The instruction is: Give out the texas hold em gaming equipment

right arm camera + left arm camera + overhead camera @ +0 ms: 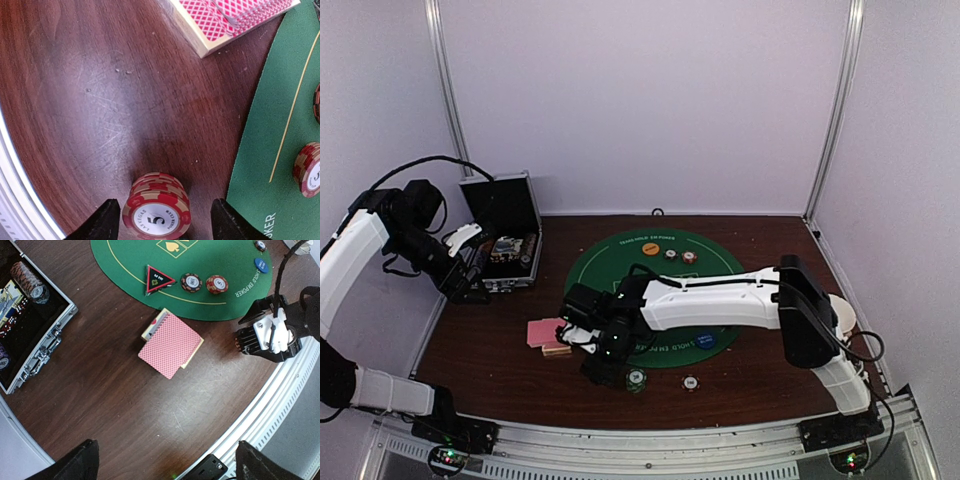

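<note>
My right pincer (164,219) has its fingers spread apart, straddling a red chip stack (156,192) on the bare counter (100,100), just off the green mat (280,125). I see gaps on both sides. The pink-backed cards (225,15) lie nearby. My left pincer (165,452) hangs spread wide too, above the counter beside the case (50,335).

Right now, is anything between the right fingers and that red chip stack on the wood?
Nothing visible. The red chip stack stands on the table between the open right fingers; the card deck lies clear, farther away.
</note>
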Controlling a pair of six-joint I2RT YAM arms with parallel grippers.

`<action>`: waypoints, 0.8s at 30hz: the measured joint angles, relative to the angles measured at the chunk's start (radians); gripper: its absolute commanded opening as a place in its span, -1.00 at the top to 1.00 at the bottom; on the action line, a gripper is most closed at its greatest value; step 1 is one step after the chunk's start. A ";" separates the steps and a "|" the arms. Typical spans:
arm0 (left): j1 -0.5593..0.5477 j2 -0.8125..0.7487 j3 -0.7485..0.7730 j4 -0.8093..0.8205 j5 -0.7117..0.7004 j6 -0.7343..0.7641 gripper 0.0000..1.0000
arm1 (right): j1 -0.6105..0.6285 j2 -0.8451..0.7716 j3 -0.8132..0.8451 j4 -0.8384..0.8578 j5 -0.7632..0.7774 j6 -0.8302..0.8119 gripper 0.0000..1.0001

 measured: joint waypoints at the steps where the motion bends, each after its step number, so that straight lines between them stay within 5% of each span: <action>1: 0.000 0.000 0.000 0.000 0.000 0.000 -0.95 | -0.001 0.002 0.000 0.000 0.000 -0.002 -0.28; 24: 0.000 0.000 0.000 0.000 0.000 0.000 -0.95 | -0.002 0.008 0.000 -0.001 -0.021 -0.004 0.60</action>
